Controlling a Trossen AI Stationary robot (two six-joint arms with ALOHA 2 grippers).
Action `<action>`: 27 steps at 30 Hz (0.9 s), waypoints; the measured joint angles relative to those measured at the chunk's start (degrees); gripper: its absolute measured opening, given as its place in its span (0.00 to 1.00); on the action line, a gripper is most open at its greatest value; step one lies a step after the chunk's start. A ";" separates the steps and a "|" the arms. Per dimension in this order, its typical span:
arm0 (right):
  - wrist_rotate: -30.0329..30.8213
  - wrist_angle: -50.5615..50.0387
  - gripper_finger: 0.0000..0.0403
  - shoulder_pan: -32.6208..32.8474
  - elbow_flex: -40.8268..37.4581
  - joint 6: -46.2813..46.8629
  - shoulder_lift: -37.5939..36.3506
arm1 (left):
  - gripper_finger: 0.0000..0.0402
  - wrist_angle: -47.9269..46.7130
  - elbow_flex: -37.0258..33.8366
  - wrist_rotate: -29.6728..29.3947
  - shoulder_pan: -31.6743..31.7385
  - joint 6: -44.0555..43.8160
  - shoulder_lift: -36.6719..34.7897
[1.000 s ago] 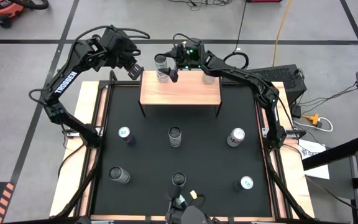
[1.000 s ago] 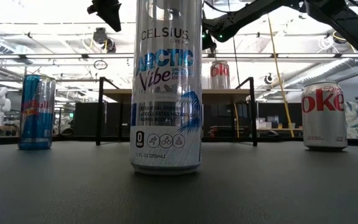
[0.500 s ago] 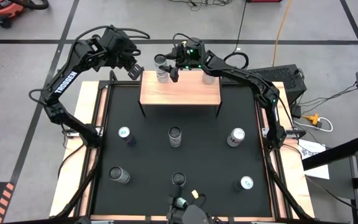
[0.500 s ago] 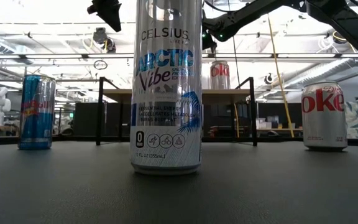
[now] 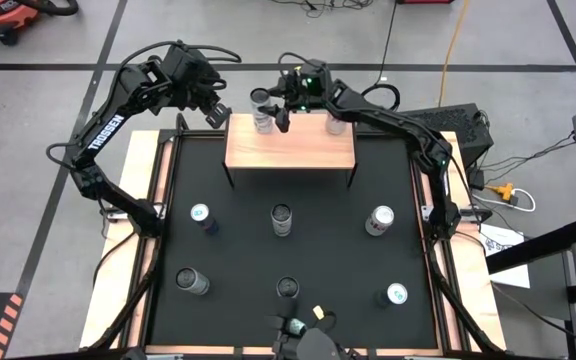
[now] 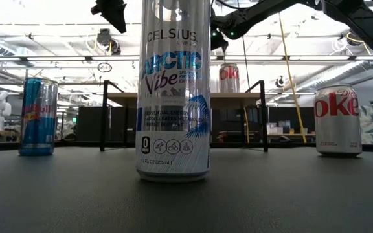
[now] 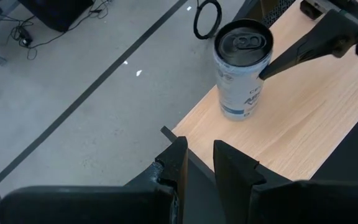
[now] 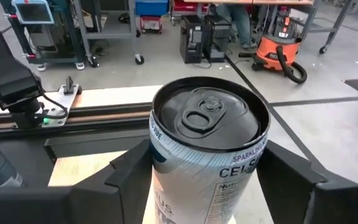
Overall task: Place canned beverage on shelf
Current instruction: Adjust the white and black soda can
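Note:
A tall white Celsius can (image 5: 260, 108) stands upright on the far left corner of the light-wood shelf (image 5: 290, 150). It also shows in the left wrist view (image 7: 242, 68). My right gripper (image 5: 268, 112) reaches in from the right and is shut on that can (image 8: 210, 143). A Diet Coke can (image 5: 336, 122) stands on the shelf's far right part. My left gripper (image 7: 197, 163) hovers off the shelf's far left corner. Its fingers are a narrow gap apart and hold nothing. My right gripper pinches the Celsius can between its two fingers (image 8: 126, 171), on opposite sides of the can's wall (image 8: 163, 180) just under the top rim. The fingers come nearly level from the table's right. The can stays upright, its base (image 7: 236, 113) on the shelf board.
Several more cans stand on the black mat in front of the shelf, among them a Celsius can (image 6: 173, 90), a Red Bull can (image 6: 37, 116) and a Diet Coke can (image 6: 337, 120). Wooden strips run along the mat's left and right sides.
My right gripper's fingers have drawn in onto the Celsius can. The can has stayed upright in its place on the shelf.

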 joint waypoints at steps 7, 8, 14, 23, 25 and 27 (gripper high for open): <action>0.16 -5.74 0.56 -0.51 -0.02 -1.96 -2.31 | 0.19 -0.02 0.00 0.02 0.02 -0.13 0.00; 0.19 -6.64 0.56 -0.67 -0.02 -2.23 -2.67 | 0.19 -0.04 0.00 0.04 0.01 -0.13 0.00; 0.41 -10.74 0.56 -0.90 -0.02 -3.21 -3.92 | 0.19 -0.11 0.00 0.04 0.01 -0.17 0.00; 3.04 -17.33 0.56 -1.23 -0.02 -4.88 -6.43 | 0.19 -0.26 0.00 0.04 0.02 -0.33 0.00; 3.12 -18.54 0.56 -1.27 -0.04 -4.98 -7.28 | 0.19 -0.26 0.00 0.07 0.02 -0.33 0.00; 3.20 -19.70 0.56 -1.38 -0.09 -5.22 -7.96 | 0.19 -0.26 0.00 0.05 0.02 -0.33 0.00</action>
